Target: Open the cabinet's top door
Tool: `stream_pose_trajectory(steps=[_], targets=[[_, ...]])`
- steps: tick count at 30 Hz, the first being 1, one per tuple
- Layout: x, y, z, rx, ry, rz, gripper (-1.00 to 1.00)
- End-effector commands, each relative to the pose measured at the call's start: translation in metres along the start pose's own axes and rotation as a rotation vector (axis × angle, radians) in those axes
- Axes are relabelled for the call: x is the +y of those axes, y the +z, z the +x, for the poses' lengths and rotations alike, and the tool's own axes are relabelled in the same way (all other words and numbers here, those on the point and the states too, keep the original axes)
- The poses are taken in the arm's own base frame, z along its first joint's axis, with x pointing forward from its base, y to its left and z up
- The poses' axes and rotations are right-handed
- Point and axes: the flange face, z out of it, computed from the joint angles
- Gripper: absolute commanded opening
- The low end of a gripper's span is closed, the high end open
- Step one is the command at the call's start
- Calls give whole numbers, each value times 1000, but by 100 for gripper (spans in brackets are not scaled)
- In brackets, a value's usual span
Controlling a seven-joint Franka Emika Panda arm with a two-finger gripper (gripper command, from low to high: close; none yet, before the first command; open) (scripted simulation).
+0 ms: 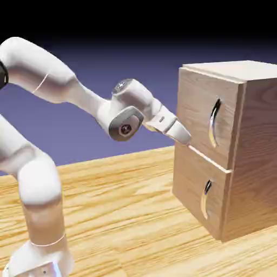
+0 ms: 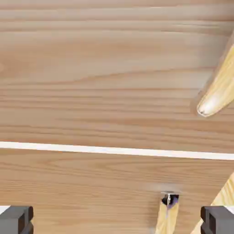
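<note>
Exterior view, right half: the cabinet stands with its top door shut, its handle at upper right. The gripper is near that door's lower edge; in the hand view its tips are spread wide, nothing between them gripped. I'd raise it, line up squarely, straddle the curved handle, then squeeze before pulling.

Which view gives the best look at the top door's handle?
The exterior view: it shows the whole curved handle, both ends included, upright on the top door. The hand view shows only part of it, with one end at the right and the rest cut off by the picture's edge.
</note>
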Motion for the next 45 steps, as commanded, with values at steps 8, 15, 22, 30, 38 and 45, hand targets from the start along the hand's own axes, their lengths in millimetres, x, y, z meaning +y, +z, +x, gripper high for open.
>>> stream_pose_trajectory(steps=[8, 15, 22, 30, 38, 45], targets=[[-21, -43, 10, 73, -486, 56, 100], [-25, -75, 18, 166, -887, 69, 100], [-18, -99, 26, 276, -1261, 45, 100], [0, -112, 37, 411, -1653, -32, 100], [24, -105, 48, 541, -2006, -162, 100], [43, -83, 54, 640, -2284, -317, 100]])
